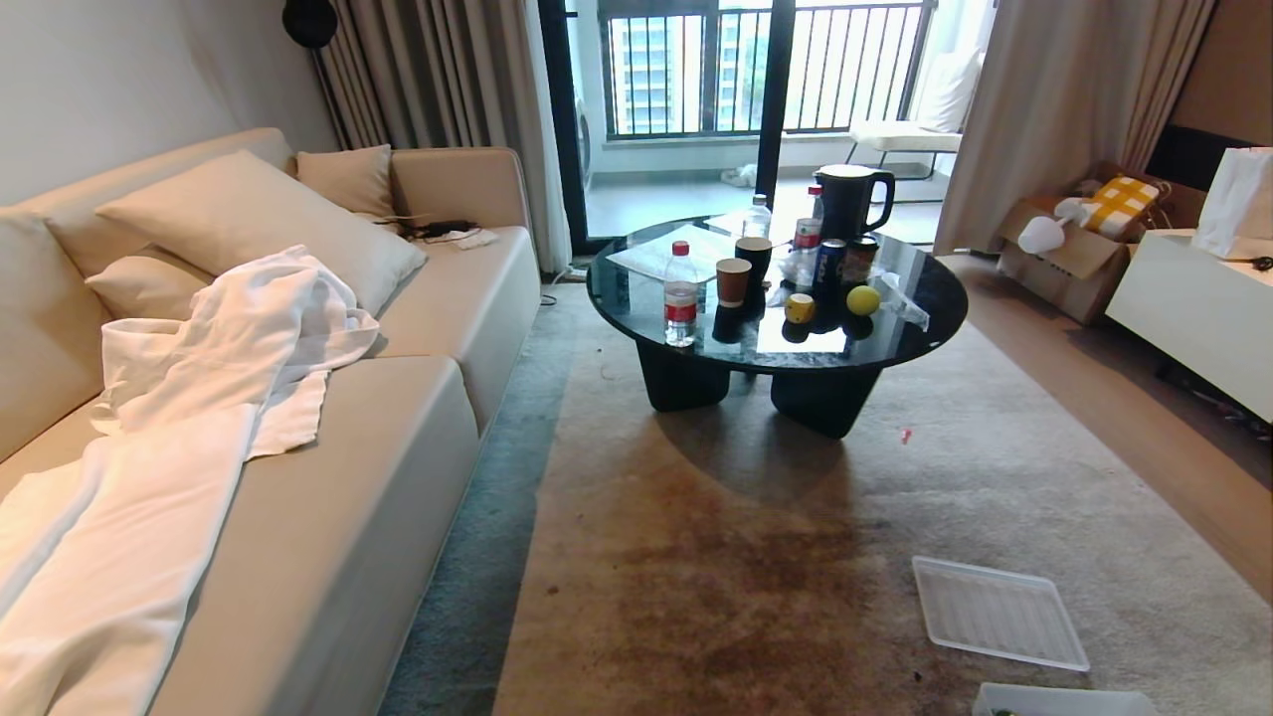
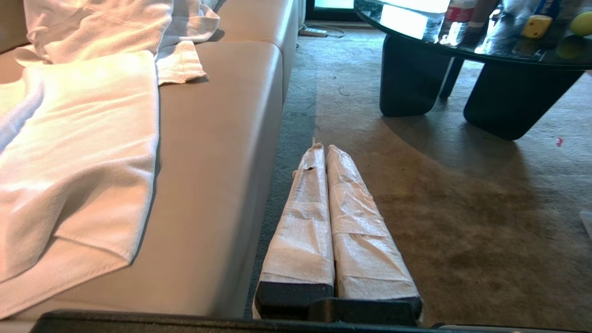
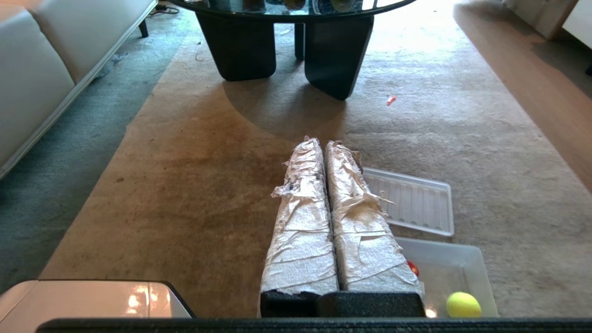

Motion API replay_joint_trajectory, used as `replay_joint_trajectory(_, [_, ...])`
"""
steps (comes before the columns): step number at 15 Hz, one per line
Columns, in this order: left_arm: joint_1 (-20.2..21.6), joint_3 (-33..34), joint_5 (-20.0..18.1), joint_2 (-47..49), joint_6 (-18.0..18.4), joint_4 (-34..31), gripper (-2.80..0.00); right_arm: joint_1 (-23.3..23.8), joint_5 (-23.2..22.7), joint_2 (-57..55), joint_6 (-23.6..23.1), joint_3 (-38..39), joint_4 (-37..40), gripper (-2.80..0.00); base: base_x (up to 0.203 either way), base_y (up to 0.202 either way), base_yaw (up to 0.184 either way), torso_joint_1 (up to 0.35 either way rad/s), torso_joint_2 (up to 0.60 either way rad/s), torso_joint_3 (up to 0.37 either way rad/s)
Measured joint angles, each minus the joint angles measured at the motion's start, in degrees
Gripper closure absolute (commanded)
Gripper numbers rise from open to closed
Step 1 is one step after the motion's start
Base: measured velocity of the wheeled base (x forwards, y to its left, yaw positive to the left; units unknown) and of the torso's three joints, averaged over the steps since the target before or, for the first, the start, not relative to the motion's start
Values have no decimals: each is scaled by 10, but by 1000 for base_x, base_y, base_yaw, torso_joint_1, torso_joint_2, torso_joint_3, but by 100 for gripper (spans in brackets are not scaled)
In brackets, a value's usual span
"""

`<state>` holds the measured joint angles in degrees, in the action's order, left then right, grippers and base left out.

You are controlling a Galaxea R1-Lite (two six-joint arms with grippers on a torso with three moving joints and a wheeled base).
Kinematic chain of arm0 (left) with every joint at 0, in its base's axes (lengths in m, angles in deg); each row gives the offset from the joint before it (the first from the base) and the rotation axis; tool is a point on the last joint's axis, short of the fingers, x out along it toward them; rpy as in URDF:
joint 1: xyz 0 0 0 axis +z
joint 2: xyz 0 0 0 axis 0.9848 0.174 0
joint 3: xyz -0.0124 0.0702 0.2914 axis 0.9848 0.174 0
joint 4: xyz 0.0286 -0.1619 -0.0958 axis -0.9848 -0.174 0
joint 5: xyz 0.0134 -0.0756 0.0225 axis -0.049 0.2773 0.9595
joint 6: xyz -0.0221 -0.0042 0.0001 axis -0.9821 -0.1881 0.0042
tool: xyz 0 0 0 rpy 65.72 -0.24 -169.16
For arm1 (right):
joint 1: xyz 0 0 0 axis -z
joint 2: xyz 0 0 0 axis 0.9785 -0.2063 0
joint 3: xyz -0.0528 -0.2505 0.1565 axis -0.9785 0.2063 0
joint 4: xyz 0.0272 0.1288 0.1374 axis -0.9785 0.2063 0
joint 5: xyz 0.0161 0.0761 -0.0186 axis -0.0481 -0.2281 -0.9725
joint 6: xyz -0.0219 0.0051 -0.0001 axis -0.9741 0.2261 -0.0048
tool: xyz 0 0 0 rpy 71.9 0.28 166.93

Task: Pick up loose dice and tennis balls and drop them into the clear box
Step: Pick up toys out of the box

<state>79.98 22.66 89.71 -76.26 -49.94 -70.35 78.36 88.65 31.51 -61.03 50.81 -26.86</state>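
A yellow die [image 1: 799, 308] and a tennis ball [image 1: 863, 299] lie side by side on the round black glass table [image 1: 895, 328]; the left wrist view also catches the die [image 2: 536, 26] and the ball [image 2: 582, 23]. On the carpet close to me stands the clear box [image 3: 462, 252], its rim [image 1: 1069, 694] at the head view's lower edge. Inside it lie another tennis ball [image 3: 463, 305] and a red die [image 3: 413, 268], half hidden behind a finger. My left gripper [image 2: 322, 149] hangs shut and empty beside the sofa. My right gripper [image 3: 323, 143] hangs shut and empty just left of the box.
The flat ribbed clear lid [image 1: 998, 612] lies on the carpet beyond the box. Bottles, paper cups, cans and a black kettle [image 1: 850, 199] crowd the table. A beige sofa [image 1: 398, 477] with a white towel [image 1: 199, 398] runs along the left. A white cabinet [image 1: 1193, 308] stands right.
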Motion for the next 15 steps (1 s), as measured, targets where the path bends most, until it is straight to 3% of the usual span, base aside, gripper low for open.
replay_joint_trajectory(15, [0, 0, 0, 0, 1, 0, 0, 0, 0, 0, 1, 0, 0, 0, 184, 0, 0, 3, 3, 4])
